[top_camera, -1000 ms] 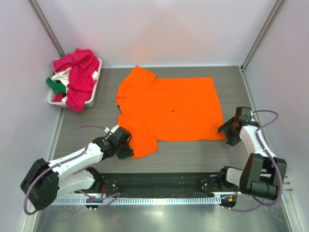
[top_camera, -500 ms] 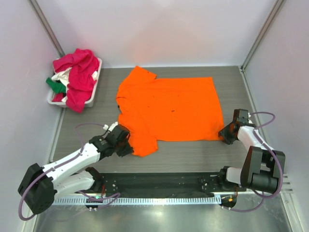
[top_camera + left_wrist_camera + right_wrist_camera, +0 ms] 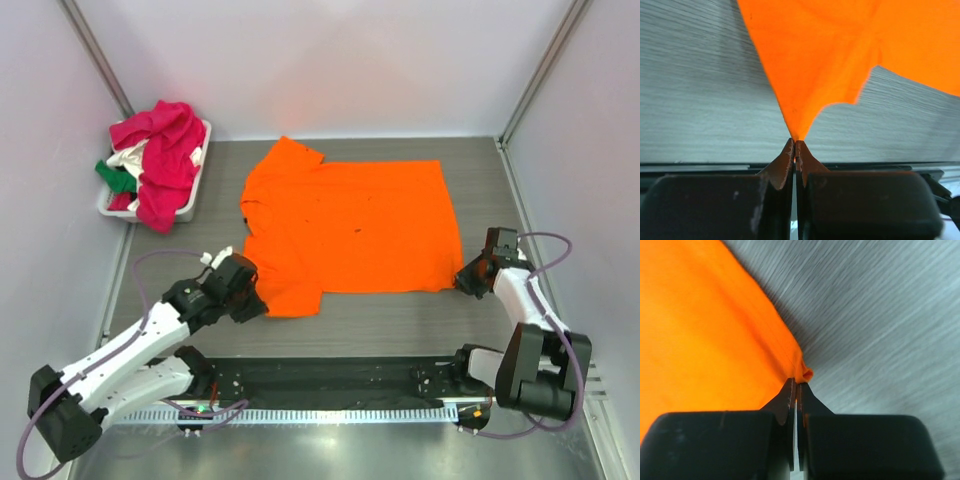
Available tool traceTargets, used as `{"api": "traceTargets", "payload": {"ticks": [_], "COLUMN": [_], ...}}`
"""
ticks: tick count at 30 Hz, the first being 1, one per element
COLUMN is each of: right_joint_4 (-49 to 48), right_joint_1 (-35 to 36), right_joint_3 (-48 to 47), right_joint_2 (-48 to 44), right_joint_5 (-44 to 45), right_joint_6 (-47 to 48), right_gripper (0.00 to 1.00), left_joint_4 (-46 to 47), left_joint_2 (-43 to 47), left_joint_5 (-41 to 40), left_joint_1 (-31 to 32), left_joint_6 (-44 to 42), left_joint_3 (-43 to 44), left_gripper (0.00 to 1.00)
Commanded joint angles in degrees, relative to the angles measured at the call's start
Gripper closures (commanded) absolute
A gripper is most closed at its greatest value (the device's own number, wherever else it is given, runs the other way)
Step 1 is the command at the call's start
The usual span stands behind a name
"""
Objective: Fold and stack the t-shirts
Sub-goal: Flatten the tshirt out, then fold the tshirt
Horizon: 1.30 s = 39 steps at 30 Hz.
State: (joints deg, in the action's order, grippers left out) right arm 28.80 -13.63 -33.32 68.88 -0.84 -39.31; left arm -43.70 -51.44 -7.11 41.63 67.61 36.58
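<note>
A bright orange t-shirt (image 3: 350, 225) lies spread flat on the grey table, collar to the left. My left gripper (image 3: 262, 305) is shut on the tip of its near sleeve (image 3: 795, 132), pinching the cloth between the fingertips. At the shirt's near right hem corner (image 3: 802, 372) my right gripper (image 3: 466, 280) is shut on the fabric, which bunches at the tips. Magenta-pink (image 3: 165, 160), white (image 3: 130, 155) and green (image 3: 118, 180) t-shirts are heaped in the basket at the back left.
A white plastic basket (image 3: 195, 195) holding the heaped shirts stands at the back left against the wall. Pale walls close in the table on the left, back and right. A black rail (image 3: 330, 375) runs along the near edge between the arm bases.
My right gripper went from open beside the hem corner to shut on it. The left arm rose a little, with the sleeve tip still in its grip.
</note>
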Motion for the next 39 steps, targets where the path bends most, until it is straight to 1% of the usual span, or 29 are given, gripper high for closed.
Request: {"api": "traceTargets", "payload": {"ticks": [1, 2, 3, 6, 8, 11, 12, 14, 15, 16, 18, 19, 21, 22, 24, 25, 26, 28, 29, 32, 33, 34, 39], "right_joint_4": [8.4, 10.1, 11.6, 17.4, 20.9, 22.0, 21.9, 21.0, 20.7, 20.1, 19.2, 18.6, 17.8, 17.1, 15.9, 15.7, 15.3, 14.5, 14.4, 13.4, 13.0, 13.0, 11.7], "right_joint_1": [-0.3, -0.3, -0.3, -0.3, -0.3, -0.3, -0.3, -0.3, -0.3, -0.3, -0.2, -0.3, -0.2, -0.2, -0.2, -0.2, -0.2, -0.1, -0.1, 0.2, 0.4, 0.4, 1.3], "right_joint_3": [-2.9, -3.4, -4.2, -6.0, -6.8, -8.2, -8.6, -10.4, -12.3, -13.3, -16.3, -17.5, -19.5, -21.5, -24.4, -25.4, -26.4, -29.3, -30.3, -33.8, -35.5, -36.4, -41.8], "right_joint_2": [-7.3, -8.8, -11.5, -15.9, -17.3, -18.3, -18.0, -15.6, -14.4, -13.3, -9.2, -7.9, -3.2, -1.5, 3.0, 4.3, 5.7, 9.9, 11.5, 16.9, 18.1, 20.9, 28.0], "right_joint_5": [-1.4, -1.4, -1.1, -0.5, 0.3, 0.1, -0.2, -1.2, -1.6, -1.7, -2.4, -2.7, -3.5, -3.6, -4.3, -4.3, -4.3, -4.6, -4.8, -5.2, -5.3, -5.2, -5.8], "right_joint_6": [-0.9, -1.4, -1.6, -2.3, -2.3, -2.2, -1.7, -1.0, 0.1, 0.5, 1.2, 1.9, 2.3, 2.5, 3.0, 3.2, 3.5, 4.0, 4.3, 4.6, 4.7, 4.8, 3.9], "right_gripper": [0.99, 0.99, 0.99, 0.99, 0.99, 0.99, 0.99, 0.99, 0.99, 0.99, 0.99, 0.99, 0.99, 0.99, 0.99, 0.99, 0.99, 0.99, 0.99, 0.99, 0.99, 0.99, 0.99], "left_joint_4": [-10.3, -13.5, -15.0, -19.3, -20.3, -21.1, -21.2, -20.6, -20.4, -19.5, -19.1, -18.5, -16.9, -16.2, -15.0, -15.0, -15.0, -15.4, -15.2, -15.2, -15.4, -15.6, -17.0], "left_joint_2": [4.8, 6.3, 7.1, 8.7, 8.8, 5.5, 2.2, -1.5, -5.6, -7.4, -11.7, -15.7, -18.9, -22.4, -26.1, -27.7, -31.3, -34.7, -38.1, -43.4, -47.0, -48.8, -60.0], "left_joint_5": [-2.9, -2.9, -3.0, -3.0, -2.9, -4.8, -5.6, -6.8, -7.9, -8.2, -8.9, -8.7, -7.9, -6.2, -4.8, -3.7, -3.4, -3.3, -3.3, -3.3, -2.8, -2.5, -1.8], "left_joint_1": [0.2, 0.2, 0.3, 0.1, 0.2, 0.2, 0.2, 0.0, -0.2, -0.9, -2.2, -4.1, -6.3, -8.8, -12.4, -13.6, -14.5, -16.9, -17.6, -20.0, -21.1, -21.6, -24.2], "left_joint_6": [-0.5, -0.5, -0.5, -0.4, -1.2, -4.8, -6.1, -9.9, -11.2, -12.6, -16.2, -17.7, -20.9, -21.9, -23.9, -25.5, -26.6, -29.0, -29.8, -31.9, -32.4, -32.7, -34.4], "left_joint_3": [5.4, 6.2, 7.1, 10.2, 12.4, 16.3, 17.6, 21.5, 23.0, 26.1, 29.6, 32.6, 35.4, 38.1, 40.8, 43.9, 45.5, 50.5, 52.0, 58.1, 61.1, 62.6, 73.4], "left_gripper": [1.00, 1.00, 1.00, 1.00, 1.00, 1.00, 1.00, 1.00, 1.00, 1.00, 1.00, 1.00, 1.00, 1.00, 1.00, 1.00, 1.00, 1.00, 1.00, 1.00, 1.00, 1.00, 1.00]}}
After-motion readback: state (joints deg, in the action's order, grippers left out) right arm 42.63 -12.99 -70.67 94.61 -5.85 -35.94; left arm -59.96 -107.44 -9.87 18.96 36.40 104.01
